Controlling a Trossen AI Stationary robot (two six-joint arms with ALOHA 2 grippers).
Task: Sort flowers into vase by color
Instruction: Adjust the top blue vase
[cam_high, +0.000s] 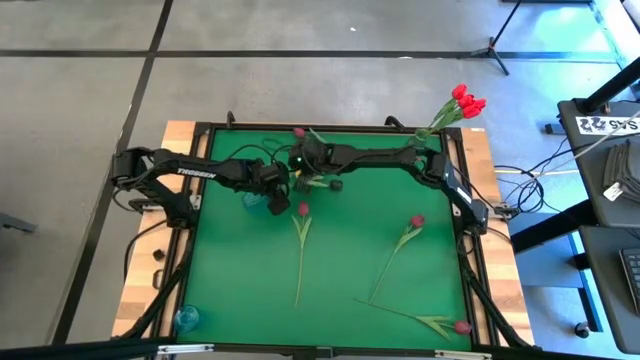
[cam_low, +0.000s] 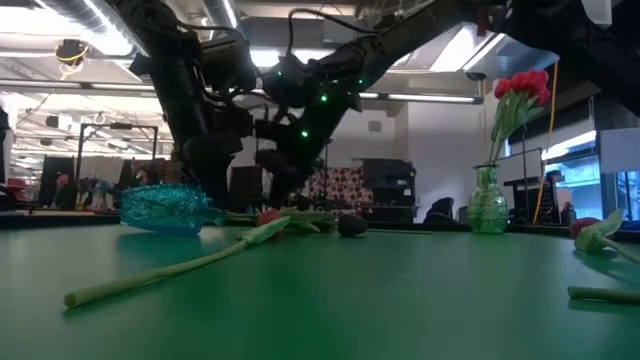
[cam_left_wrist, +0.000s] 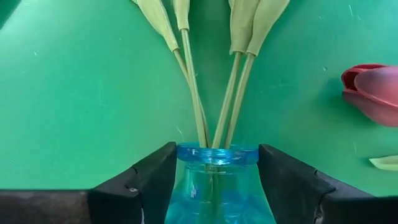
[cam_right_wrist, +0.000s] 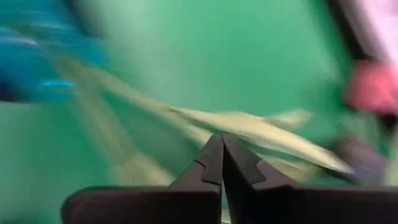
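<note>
A blue glass vase (cam_left_wrist: 217, 186) lies on its side at the table's middle left, also seen in the low view (cam_low: 165, 207). Several green tulip stems (cam_left_wrist: 199, 106) stick out of its mouth and lie along the table; a dark head (cam_low: 352, 226) ends one. My left gripper (cam_left_wrist: 216, 149) is shut on this vase. My right gripper (cam_right_wrist: 222, 142) is shut, just over the stems' leaves (cam_right_wrist: 261, 130) beside the vase; the blur hides any touch. A green glass vase (cam_low: 487, 205) at the far right corner stands upright with red tulips (cam_high: 464, 101). My left gripper pinches the blue vase between its two fingers (cam_left_wrist: 155, 180), one on each side of the neck rim (cam_left_wrist: 217, 154). The fingers slant down from above, lying across the vase. The vase's side rests on the table, mouth away from the gripper.
Loose tulips lie on the green mat: one below the blue vase (cam_high: 300, 250), one right of the middle (cam_high: 400, 250), one along the near edge (cam_high: 425, 320), one head at the far edge (cam_high: 298, 132). A second blue vase (cam_high: 186, 318) stands at the near left corner.
</note>
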